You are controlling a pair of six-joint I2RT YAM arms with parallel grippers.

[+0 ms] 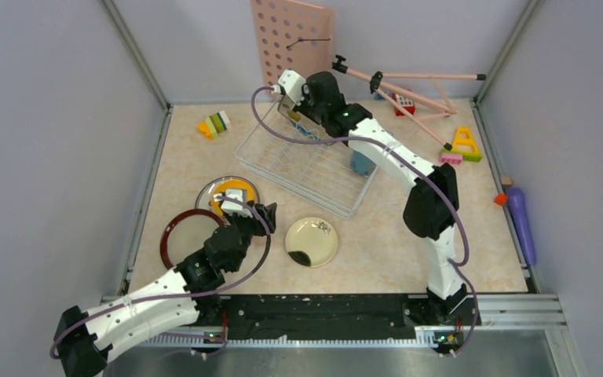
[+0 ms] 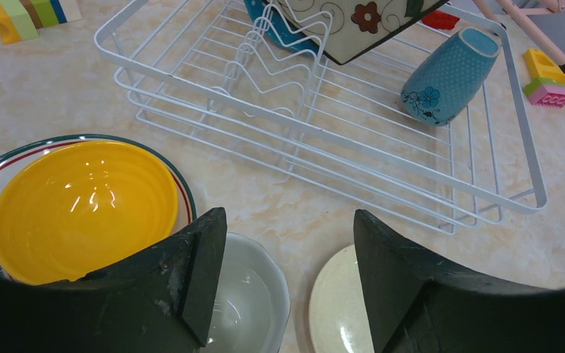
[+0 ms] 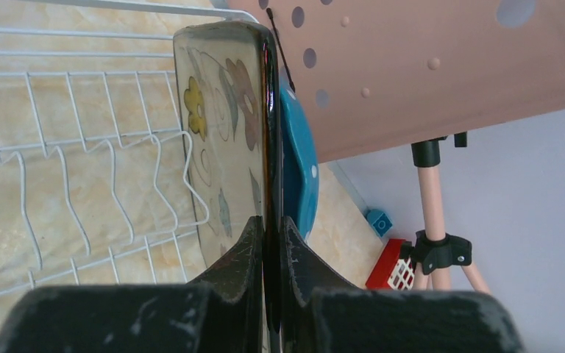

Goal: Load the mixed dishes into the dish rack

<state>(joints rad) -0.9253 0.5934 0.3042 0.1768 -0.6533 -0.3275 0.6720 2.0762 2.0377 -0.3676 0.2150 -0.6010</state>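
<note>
The white wire dish rack [image 1: 314, 184] lies at the table's middle back. My right gripper [image 1: 289, 104] is shut on the edge of the square flowered plate [image 3: 224, 147] and holds it upright over the rack's far end, next to a teal plate [image 3: 299, 169] standing there. A blue cup [image 1: 361, 163] lies in the rack. My left gripper [image 1: 265, 214] is open and empty, above a white bowl [image 2: 246, 301] and beside the cream plate with a black blotch [image 1: 311, 241]. The orange-yellow bowl [image 1: 221, 198] sits on a stripe-rimmed plate. A dark-red-rimmed plate [image 1: 171, 236] lies at the left.
The pink pegboard [image 1: 290, 35] leans on the back wall with a pink tripod [image 1: 408, 85] lying beside it. Toy blocks [image 1: 214, 124] lie at back left and more [image 1: 463, 144] at right. A purple object [image 1: 522, 220] lies at the right edge.
</note>
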